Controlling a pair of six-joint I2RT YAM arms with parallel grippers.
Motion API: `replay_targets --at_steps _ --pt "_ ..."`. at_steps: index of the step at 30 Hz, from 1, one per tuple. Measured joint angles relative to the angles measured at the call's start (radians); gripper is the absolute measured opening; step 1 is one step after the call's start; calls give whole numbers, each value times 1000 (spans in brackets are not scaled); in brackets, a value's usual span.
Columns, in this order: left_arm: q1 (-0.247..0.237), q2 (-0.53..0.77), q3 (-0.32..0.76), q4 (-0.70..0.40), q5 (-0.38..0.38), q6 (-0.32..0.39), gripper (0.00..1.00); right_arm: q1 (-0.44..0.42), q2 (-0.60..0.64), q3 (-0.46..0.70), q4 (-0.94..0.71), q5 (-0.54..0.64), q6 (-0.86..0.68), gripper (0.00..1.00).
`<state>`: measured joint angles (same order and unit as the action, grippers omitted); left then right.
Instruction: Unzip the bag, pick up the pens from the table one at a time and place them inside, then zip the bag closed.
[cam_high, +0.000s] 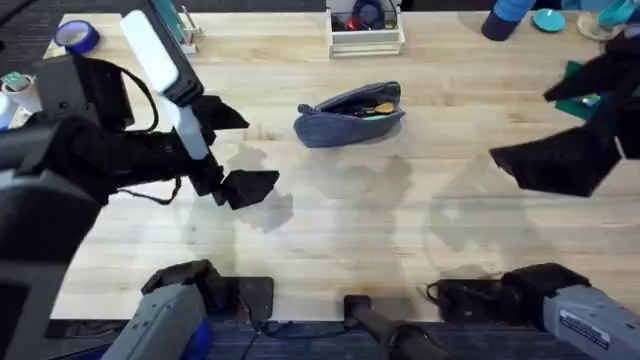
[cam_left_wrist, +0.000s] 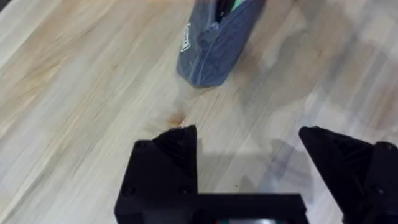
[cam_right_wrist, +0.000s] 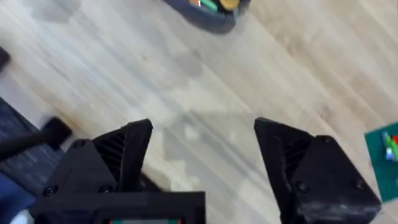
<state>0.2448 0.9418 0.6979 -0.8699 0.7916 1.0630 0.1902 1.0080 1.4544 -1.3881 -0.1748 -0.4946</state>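
The bag (cam_high: 350, 113) lies in the upper middle of the overhead frame, its long axis running left-right and rising slightly rightward, zipper open with pens (cam_high: 378, 108) showing inside, ready for closing. Both the left gripper (cam_left_wrist: 249, 155) and right gripper (cam_right_wrist: 202, 149) hang apart and empty above the table (cam_high: 340, 220).

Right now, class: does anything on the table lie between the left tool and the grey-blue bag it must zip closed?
Nothing visible does. The left tool hangs open over bare table, and the bag lies beyond it, open with pens showing inside; only plain wood separates them.
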Motion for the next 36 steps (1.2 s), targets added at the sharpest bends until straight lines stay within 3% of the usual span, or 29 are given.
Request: replay_targets --at_steps 8,14,22,36 --pt "58 179 -4 3 151 206 993 0 36 0 86 -118 0 998" --pt "68 249 -4 8 198 297 993 0 134 0 172 -213 0 997" --pt "68 275 -5 30 211 330 993 17 261 0 291 -316 -13 997" --pt "68 275 -5 123 198 336 993 162 413 0 442 -342 -268 997"
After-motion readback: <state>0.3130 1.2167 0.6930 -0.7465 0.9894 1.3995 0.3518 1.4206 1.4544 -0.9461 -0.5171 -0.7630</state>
